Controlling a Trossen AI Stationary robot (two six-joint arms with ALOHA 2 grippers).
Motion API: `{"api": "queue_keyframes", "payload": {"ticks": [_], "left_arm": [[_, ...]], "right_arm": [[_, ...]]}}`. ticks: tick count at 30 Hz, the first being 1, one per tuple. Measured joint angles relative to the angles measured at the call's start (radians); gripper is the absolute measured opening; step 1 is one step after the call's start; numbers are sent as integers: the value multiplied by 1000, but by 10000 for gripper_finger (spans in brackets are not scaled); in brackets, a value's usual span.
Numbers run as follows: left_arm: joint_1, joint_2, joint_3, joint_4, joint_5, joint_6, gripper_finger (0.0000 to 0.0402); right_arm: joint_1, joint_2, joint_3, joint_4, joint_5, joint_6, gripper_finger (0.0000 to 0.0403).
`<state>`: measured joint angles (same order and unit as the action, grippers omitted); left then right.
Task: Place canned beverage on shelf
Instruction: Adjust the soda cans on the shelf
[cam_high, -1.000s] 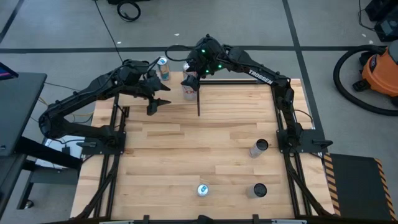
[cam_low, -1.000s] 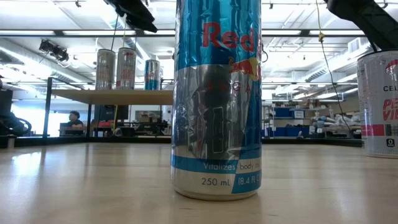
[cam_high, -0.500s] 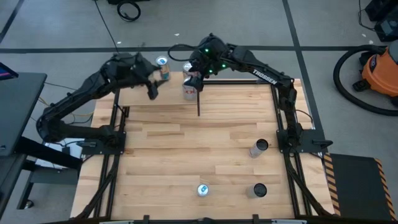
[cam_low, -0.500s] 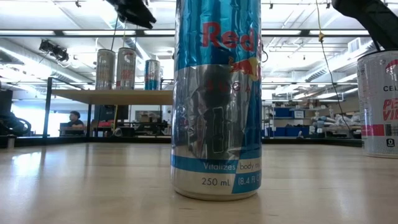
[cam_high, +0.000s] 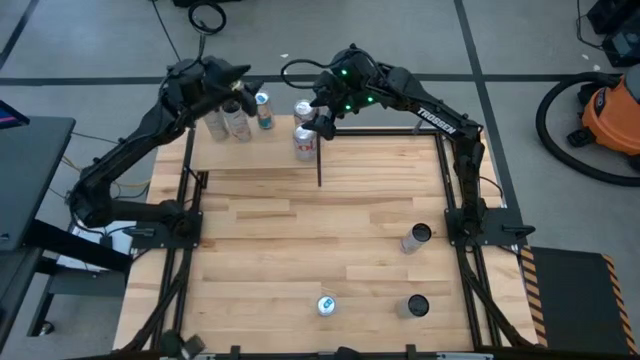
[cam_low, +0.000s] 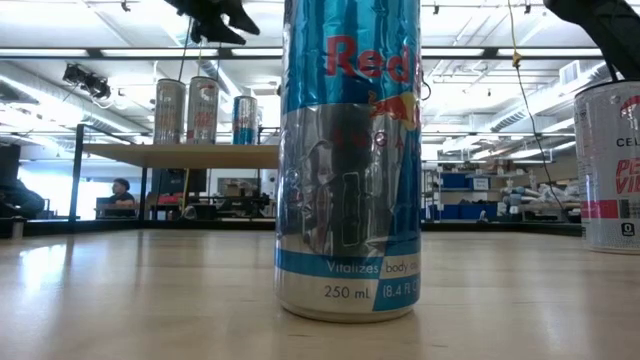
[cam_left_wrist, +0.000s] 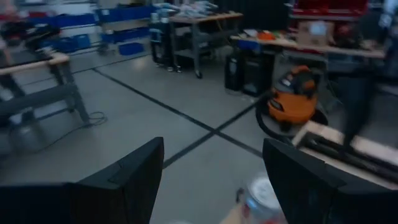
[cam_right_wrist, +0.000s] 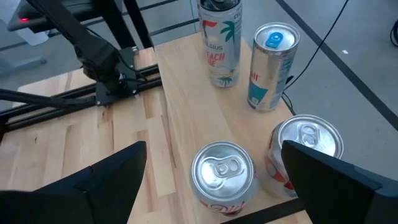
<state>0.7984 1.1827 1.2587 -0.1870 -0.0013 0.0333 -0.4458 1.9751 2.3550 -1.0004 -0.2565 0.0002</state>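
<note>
Five cans already stand on the shelf (cam_high: 262, 152), in the upper middle of the high view. Three more wait on the table (cam_high: 260, 250) at lower right: a blue-and-silver can (cam_high: 327, 305), a dark-topped can (cam_high: 417, 305) and a grey can (cam_high: 417, 237). Each is prob. a thin-walled aluminium cylinder, smooth and a bit slippery. It'd be heavy if full and easy to dent if squeezed hard, so it's best taken round the mid-body with fingers level, not by the rim. The left gripper (cam_high: 240, 85) sits at upper left over the shelf's back edge, fingers apart w/ nothing between them. The right gripper (cam_high: 322, 122) hovers over the shelf's right-hand cans, fingers spread wide and empty. Vs. a second ago, the left arm has swung up and back off the table edge, uncovering two cans at the shelf's left. The right gripper has shifted slightly up-right. The table cans are unchanged.
</note>
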Motion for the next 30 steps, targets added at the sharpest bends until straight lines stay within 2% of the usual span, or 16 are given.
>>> {"api": "queue_keyframes", "payload": {"ticks": [4, 10, 17, 21, 24, 30], "left_arm": [[39, 55, 44, -4, 1, -57, 274], [65, 171, 231, -167, 26, -68, 274], [73, 357, 562, -557, 54, 7, 274], [85, 451, 703, -705, 52, 31, 274], [102, 502, 745, -752, 52, 31, 274], [139, 570, 746, -812, 53, 31, 274]], "right_arm": [[-3, 0, 0, -3, 0, -2, 381], [-4, 0, 0, -3, 0, -4, 381], [-5, 0, 0, -46, 0, -4, 381], [-6, 0, 0, -66, 0, -4, 381], [-6, 0, 0, -78, 0, -4, 381], [-6, 0, 0, -88, 0, -27, 382]]}}
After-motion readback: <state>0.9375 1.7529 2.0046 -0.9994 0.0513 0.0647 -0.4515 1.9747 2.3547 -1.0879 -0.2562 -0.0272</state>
